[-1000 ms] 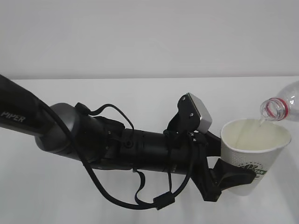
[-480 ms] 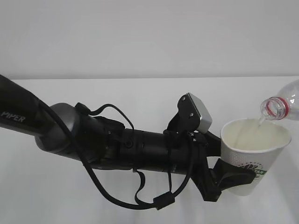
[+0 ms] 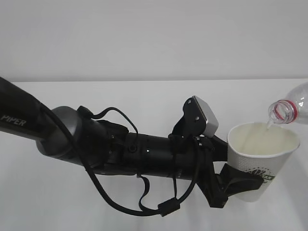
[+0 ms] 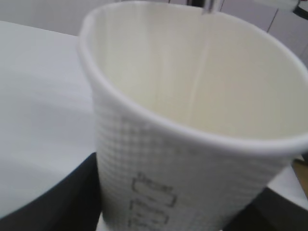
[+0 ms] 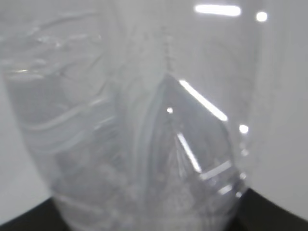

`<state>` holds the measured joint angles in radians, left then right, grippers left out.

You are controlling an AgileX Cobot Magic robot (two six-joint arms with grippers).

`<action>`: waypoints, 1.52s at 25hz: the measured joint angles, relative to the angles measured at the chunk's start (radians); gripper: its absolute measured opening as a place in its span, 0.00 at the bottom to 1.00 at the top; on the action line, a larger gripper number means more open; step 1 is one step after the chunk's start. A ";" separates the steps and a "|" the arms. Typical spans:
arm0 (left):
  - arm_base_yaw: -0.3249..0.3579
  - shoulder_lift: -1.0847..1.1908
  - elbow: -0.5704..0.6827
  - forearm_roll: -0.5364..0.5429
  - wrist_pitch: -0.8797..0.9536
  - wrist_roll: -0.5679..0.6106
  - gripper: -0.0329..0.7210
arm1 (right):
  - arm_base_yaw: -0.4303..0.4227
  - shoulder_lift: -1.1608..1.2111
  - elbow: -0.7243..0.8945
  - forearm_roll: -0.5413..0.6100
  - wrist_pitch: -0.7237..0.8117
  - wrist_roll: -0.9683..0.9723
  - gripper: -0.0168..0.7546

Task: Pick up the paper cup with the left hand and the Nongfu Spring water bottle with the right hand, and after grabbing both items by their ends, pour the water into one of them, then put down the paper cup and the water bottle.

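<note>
Right now the left hand (image 3: 230, 185) grips the paper cup (image 3: 260, 161) near its base, its black fingers (image 3: 240, 184) pressed against the cup's lower wall, and holds it upright above the white table (image 3: 144, 96). From the right edge, the Nongfu Spring water bottle (image 3: 291, 108) comes in tilted, its red-ringed open mouth just above the cup's far rim. A thin stream of water (image 4: 199, 67) runs from that mouth down the cup's inner wall. Up close from the left wrist, the cup fills the view, dark lettering on its dimpled side. From the right wrist, the bottle's clear ribbed body (image 5: 144, 134) fills the frame, seated between the dark edges of the right hand, which is clamped on it.
</note>
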<state>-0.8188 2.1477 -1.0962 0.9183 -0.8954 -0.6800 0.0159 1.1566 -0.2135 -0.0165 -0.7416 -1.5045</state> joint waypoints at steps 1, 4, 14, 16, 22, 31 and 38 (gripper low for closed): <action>0.000 0.000 0.000 0.000 0.000 0.000 0.69 | 0.000 0.000 0.000 0.000 0.000 0.000 0.51; 0.000 0.000 0.000 0.000 0.000 0.000 0.69 | 0.000 0.000 0.000 0.002 0.000 -0.002 0.51; 0.000 0.000 0.000 0.000 0.000 0.000 0.69 | 0.000 0.000 0.000 0.004 0.000 -0.007 0.51; 0.000 0.000 0.000 0.000 0.002 0.000 0.69 | 0.000 0.000 0.000 0.004 0.000 -0.007 0.51; 0.000 0.000 0.000 0.000 0.002 0.000 0.69 | 0.000 0.000 0.000 0.005 0.000 -0.010 0.51; 0.000 0.000 0.000 0.000 0.002 0.000 0.69 | 0.000 0.000 0.000 0.008 0.000 -0.014 0.51; 0.000 0.000 0.000 0.000 0.002 0.000 0.69 | 0.000 0.000 0.000 0.017 -0.002 -0.016 0.51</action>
<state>-0.8188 2.1477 -1.0962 0.9183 -0.8938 -0.6800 0.0159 1.1566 -0.2135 0.0000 -0.7437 -1.5208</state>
